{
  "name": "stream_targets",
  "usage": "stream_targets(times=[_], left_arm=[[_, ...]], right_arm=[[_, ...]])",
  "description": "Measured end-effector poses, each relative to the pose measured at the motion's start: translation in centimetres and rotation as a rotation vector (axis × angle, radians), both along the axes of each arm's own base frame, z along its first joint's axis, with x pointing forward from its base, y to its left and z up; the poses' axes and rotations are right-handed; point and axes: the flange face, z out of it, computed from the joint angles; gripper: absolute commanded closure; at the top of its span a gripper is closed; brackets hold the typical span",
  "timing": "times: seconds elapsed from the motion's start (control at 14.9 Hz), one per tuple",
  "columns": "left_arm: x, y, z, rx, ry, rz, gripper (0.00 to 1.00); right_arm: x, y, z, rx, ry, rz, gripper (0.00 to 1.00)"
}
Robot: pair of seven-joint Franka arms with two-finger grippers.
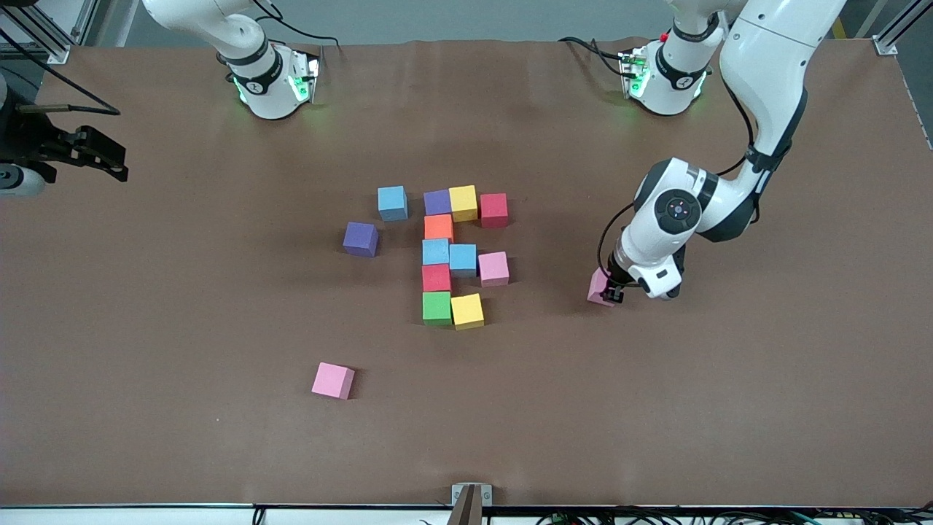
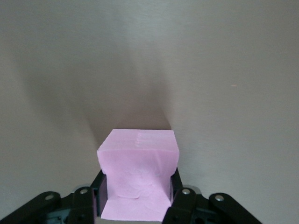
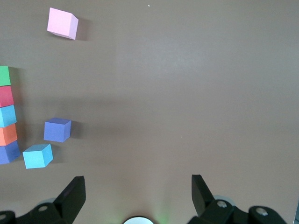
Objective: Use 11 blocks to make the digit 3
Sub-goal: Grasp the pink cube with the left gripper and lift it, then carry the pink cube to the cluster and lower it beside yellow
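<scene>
My left gripper [image 1: 611,292] [image 2: 136,189] is a little above the table toward the left arm's end, shut on a pink block [image 1: 598,286] [image 2: 138,179]; its fingers [image 2: 176,186] press two facing sides of that block. In the table's middle, blocks touch in a cluster: purple [image 1: 437,202], yellow [image 1: 463,203], red [image 1: 493,210], orange [image 1: 439,227], two blue [image 1: 436,251], pink [image 1: 493,268], red [image 1: 436,277], green [image 1: 436,307], yellow [image 1: 467,311]. My right gripper [image 3: 138,186] [image 1: 87,154] hangs open and empty, high over the right arm's end of the table.
Loose blocks lie beside the cluster toward the right arm's end: a blue one [image 1: 393,203] [image 3: 38,156] and a purple one [image 1: 361,239] [image 3: 57,129]. Another pink block [image 1: 333,380] [image 3: 62,23] sits alone nearer the front camera. Both arm bases [image 1: 273,84] stand along the table's edge farthest from that camera.
</scene>
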Motion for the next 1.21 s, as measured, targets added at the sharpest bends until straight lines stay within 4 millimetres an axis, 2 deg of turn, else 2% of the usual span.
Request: stream_targets(times=[0.2,0.47,0.74,1.01,1.21], left_arm=[[3.0,-1.8,1.0,-0.016,-0.006,0.063,0.81],[5.7,-7.1,0.3,-0.025,0.015,0.12,0.81],[6.2,-12.4,-0.1,-0.048,-0.001,0.154,0.81],[6.7,-15.2,-0.5,-0.075,-0.009,0.21,0.81],[6.9,-16.6,-0.5,-0.093,-0.013,0.258,0.81]], right_arm=[[0.0,-0.8,0.2,0.0,-0.004,-0.014,0.0],[0.1,-2.0,0.3,0.01,-0.008,-0.035,0.0],[0.0,-3.9,0.4,0.014,-0.01,-0.069,0.0],[0.0,-5.0,0.4,0.052,-0.008,-0.093,0.0],[0.1,-4.1,0.4,0.057,-0.014,-0.077,0.0]])
